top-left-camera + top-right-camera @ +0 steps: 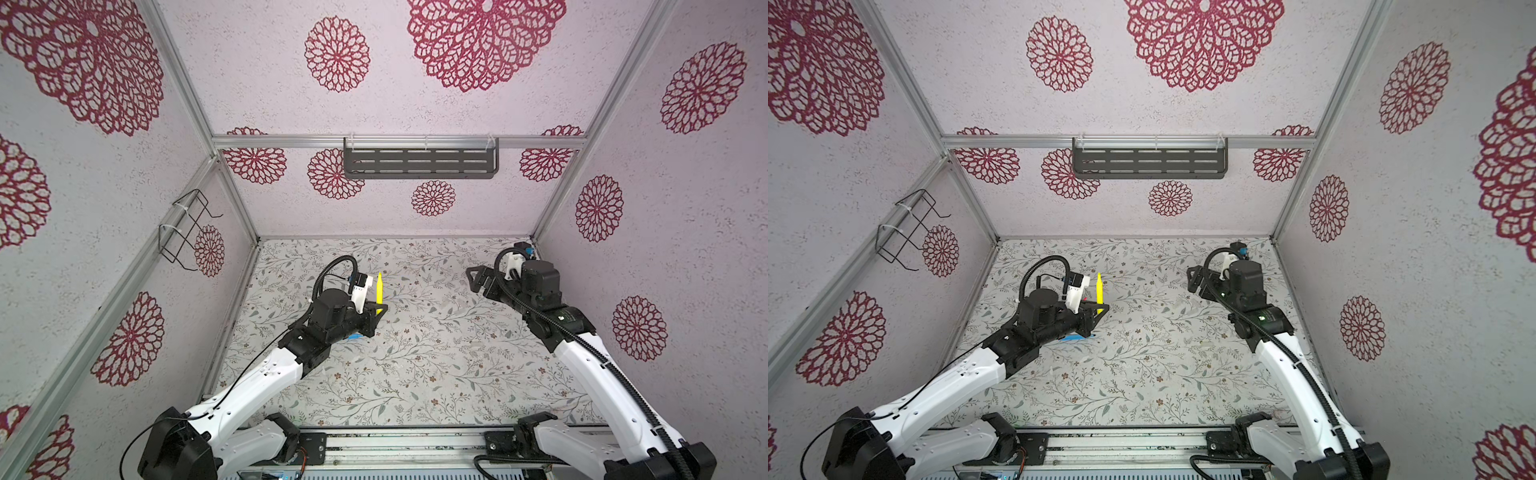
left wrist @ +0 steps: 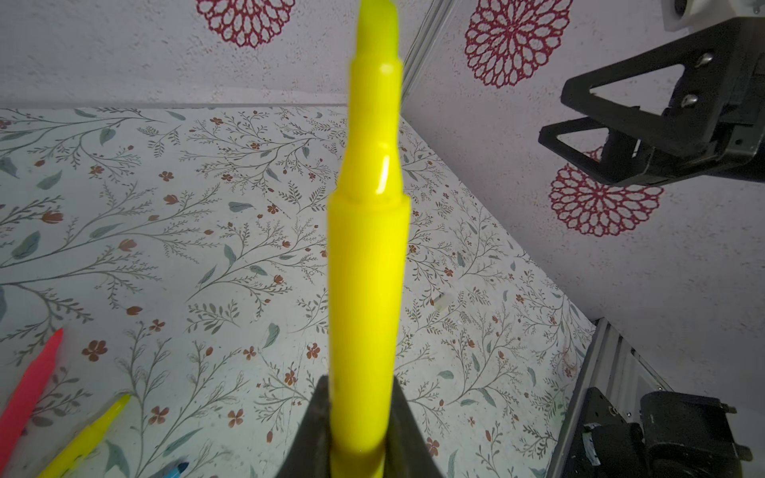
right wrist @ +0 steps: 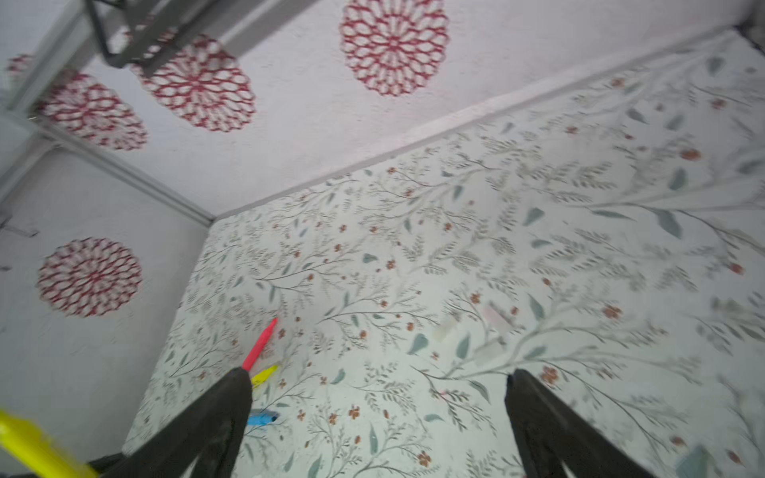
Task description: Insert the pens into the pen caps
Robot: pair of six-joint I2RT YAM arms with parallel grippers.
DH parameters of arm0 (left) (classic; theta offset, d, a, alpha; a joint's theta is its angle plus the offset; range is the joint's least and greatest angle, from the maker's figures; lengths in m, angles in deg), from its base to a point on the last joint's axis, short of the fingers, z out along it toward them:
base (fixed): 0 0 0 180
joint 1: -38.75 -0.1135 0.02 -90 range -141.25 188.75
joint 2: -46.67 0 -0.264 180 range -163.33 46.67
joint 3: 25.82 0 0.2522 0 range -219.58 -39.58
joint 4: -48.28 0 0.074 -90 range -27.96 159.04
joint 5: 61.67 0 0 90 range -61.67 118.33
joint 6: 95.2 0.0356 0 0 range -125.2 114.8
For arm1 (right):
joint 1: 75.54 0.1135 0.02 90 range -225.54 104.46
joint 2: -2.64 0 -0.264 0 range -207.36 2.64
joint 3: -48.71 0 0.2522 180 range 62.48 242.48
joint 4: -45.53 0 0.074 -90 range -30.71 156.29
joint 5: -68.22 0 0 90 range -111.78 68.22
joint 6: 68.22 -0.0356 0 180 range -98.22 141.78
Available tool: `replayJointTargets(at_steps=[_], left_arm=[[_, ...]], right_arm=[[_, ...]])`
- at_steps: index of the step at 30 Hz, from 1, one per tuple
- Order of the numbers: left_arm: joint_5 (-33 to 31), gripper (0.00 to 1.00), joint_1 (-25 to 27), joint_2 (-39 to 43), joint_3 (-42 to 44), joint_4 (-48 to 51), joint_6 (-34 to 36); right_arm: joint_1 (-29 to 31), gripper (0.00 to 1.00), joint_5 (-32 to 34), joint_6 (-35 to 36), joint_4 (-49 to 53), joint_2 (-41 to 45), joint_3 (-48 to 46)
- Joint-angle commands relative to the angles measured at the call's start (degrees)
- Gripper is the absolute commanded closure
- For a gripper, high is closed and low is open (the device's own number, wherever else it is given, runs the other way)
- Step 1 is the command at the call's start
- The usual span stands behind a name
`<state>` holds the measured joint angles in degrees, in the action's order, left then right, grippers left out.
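My left pincer (image 2: 360, 383): black.
Pen in my grip (image 2: 368, 289): bright yellow, one white glint.
My right pincer (image 3: 377, 374): black.
Second yellow pen (image 2: 87, 438): the same yellow.
Red pen (image 2: 29, 389): pinkish red.
Blue pen (image 3: 261, 418): light blue.
Cap (image 2: 441, 300): whitish, see-through.
Mat (image 1: 415, 365): off-white, with grey-green twigs and leaves and small rust-brown flowers.
Walls (image 1: 415, 104): pale pinkish grey, speckled, with crimson lace rosettes.
My arms (image 1: 266, 374): white shells, black joints.
Shelf (image 1: 419, 164): dark grey, slotted.
Wire rack (image 1: 183, 228): black.
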<state>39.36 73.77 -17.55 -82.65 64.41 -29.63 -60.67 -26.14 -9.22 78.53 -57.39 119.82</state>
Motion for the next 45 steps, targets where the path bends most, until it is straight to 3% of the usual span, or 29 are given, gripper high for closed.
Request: replayJointTargets(at_steps=[1,7,14,21,25,33,45], left_arm=[[-0.67,1.00,-0.39,0.04,1.30,-1.38,-1.16],[2.85,1.00,-0.40,-0.62,2.75,-2.15,-1.03],[4.18,1.00,-0.40,3.13,6.21,-3.13,0.21],[3.00,1.00,-0.35,4.98,8.14,-2.61,0.36],[2.95,1.00,-0.40,5.54,9.35,-3.42,-0.32],[2.10,1.00,-0.44,6.40,11.34,-5.04,-0.40],[1.44,1.00,-0.35,5.48,11.16,-5.69,-0.77]], right_arm=[[-2.09,0.01,2.04,-3.32,4.95,0.59,0.31],[-2.83,0.01,0.43,-4.91,9.57,-7.64,3.74],[-3.07,0.01,9.81,-13.05,18.95,-13.22,6.47],[-3.55,0.01,2.48,-14.43,20.75,-16.91,7.28],[-3.76,0.02,0.39,-20.93,19.09,-16.57,4.07],[-3.48,0.11,7.11,-40.65,21.75,-11.81,-5.45],[-1.67,0.20,3.70,-46.91,19.16,-17.72,-7.30]])
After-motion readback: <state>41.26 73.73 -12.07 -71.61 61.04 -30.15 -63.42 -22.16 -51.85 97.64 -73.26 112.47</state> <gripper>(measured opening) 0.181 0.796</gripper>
